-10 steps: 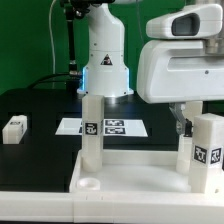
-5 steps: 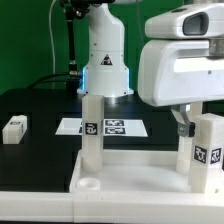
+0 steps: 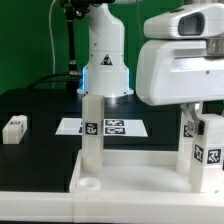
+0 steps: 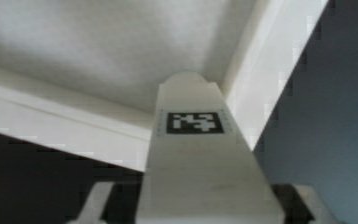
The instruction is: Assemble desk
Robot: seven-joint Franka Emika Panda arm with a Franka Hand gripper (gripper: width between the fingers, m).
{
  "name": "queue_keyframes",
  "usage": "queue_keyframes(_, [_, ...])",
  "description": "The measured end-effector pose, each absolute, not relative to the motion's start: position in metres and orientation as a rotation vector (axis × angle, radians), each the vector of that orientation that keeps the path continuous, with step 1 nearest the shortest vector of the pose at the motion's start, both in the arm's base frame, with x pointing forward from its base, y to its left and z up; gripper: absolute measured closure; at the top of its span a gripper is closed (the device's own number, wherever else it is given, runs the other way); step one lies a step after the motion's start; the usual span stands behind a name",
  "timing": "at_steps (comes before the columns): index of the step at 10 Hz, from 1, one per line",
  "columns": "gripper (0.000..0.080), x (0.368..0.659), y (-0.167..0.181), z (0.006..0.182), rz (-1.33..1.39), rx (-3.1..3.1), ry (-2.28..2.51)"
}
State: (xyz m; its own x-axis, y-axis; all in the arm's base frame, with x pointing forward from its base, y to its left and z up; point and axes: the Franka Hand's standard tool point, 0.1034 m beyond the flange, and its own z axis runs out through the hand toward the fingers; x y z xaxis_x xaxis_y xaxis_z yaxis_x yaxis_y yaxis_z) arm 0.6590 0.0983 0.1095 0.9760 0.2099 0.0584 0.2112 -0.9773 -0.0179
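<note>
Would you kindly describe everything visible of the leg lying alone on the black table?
The loose leg is a short white block, plastic by its look, lying on its side on the black table at the exterior view's left. Small dark markers show on its top and right side. It lies well apart from the tabletop panel and the marker board; only the table touches it.

Pincer [image 4: 202, 205] fingertips cut off by wrist view's edge; leg [image 4: 202, 150] blurred; tabletop [image 3: 130, 185] cropped in exterior view.
</note>
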Motion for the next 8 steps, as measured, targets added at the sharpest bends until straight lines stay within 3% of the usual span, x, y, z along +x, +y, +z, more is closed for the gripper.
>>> queue_keyframes(8, [0.0511,0.659,0.083,0.109,-0.06,-3.01,0.692])
